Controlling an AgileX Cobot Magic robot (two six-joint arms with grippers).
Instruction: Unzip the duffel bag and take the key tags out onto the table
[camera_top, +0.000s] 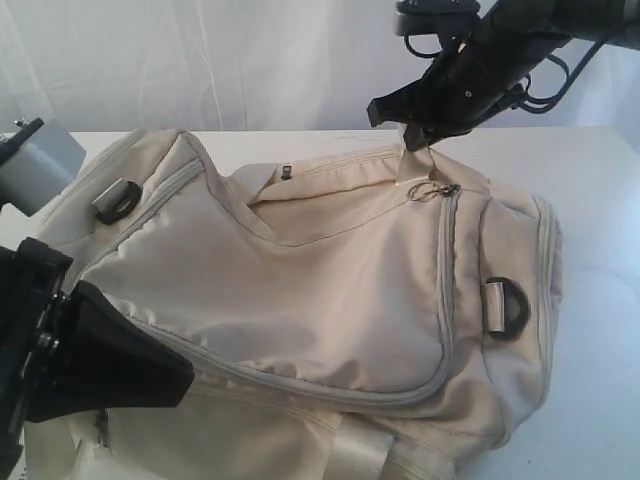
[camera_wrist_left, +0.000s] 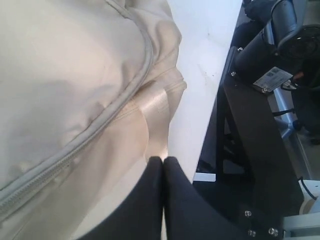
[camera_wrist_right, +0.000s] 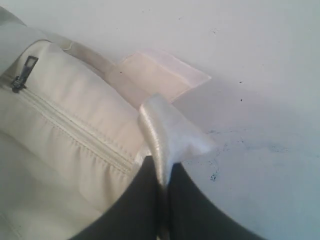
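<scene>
At the left, the left gripper (camera_wrist_left: 163, 160) is holding its fingers pressed together with nothing showing between them, just beside the bag's (camera_top: 300, 290) webbing strap (camera_wrist_left: 157, 107). The bag is lying across the middle of the table (camera_top: 600, 380), with its grey zipper (camera_top: 445, 290) curving down the right side. At the right, the right gripper (camera_wrist_right: 163, 167) is pinching a shiny fabric tab (camera_wrist_right: 167, 127), which is standing up from the bag's far edge near the zipper pull (camera_top: 440, 190).
</scene>
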